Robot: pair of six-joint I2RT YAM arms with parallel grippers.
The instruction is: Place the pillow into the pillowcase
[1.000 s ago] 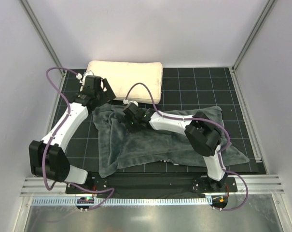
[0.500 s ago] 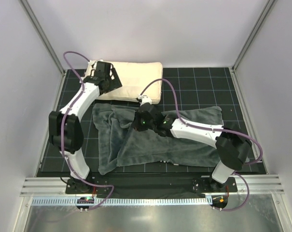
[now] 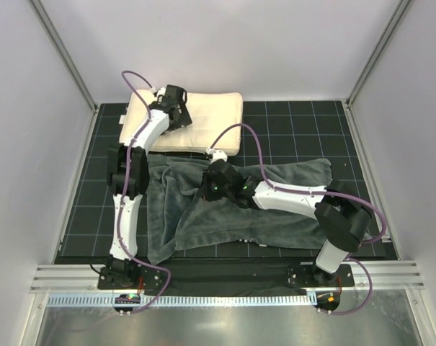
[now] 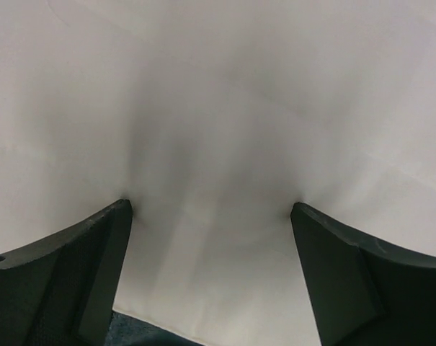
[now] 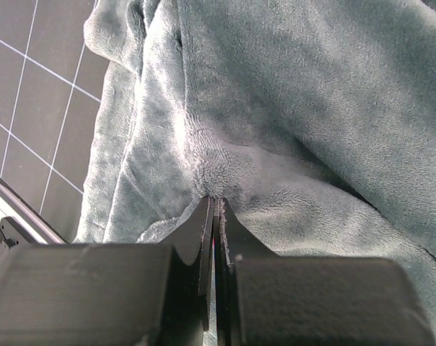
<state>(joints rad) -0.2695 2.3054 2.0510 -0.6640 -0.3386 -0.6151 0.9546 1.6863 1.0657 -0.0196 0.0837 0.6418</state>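
The cream pillow (image 3: 214, 119) lies at the back of the black gridded mat. My left gripper (image 3: 179, 114) is over its left part, open, with both fingertips touching the pillow's surface; the left wrist view shows the pillow (image 4: 218, 101) filling the frame between the spread fingers of that gripper (image 4: 210, 210). The dark grey plush pillowcase (image 3: 275, 209) lies rumpled in front of the pillow. No zebra side shows. My right gripper (image 3: 207, 189) is shut on a fold of the pillowcase (image 5: 311, 108) near its left part; in the right wrist view this gripper (image 5: 216, 202) pinches the fabric.
The black gridded mat (image 3: 304, 130) covers the table. White walls and metal frame posts close in the back and both sides. A metal rail (image 3: 225, 274) runs along the near edge by the arm bases.
My left arm has stretched back and to the right, bringing its gripper onto the pillow. My right gripper moved a little to the right, still pinching the pillowcase fold.
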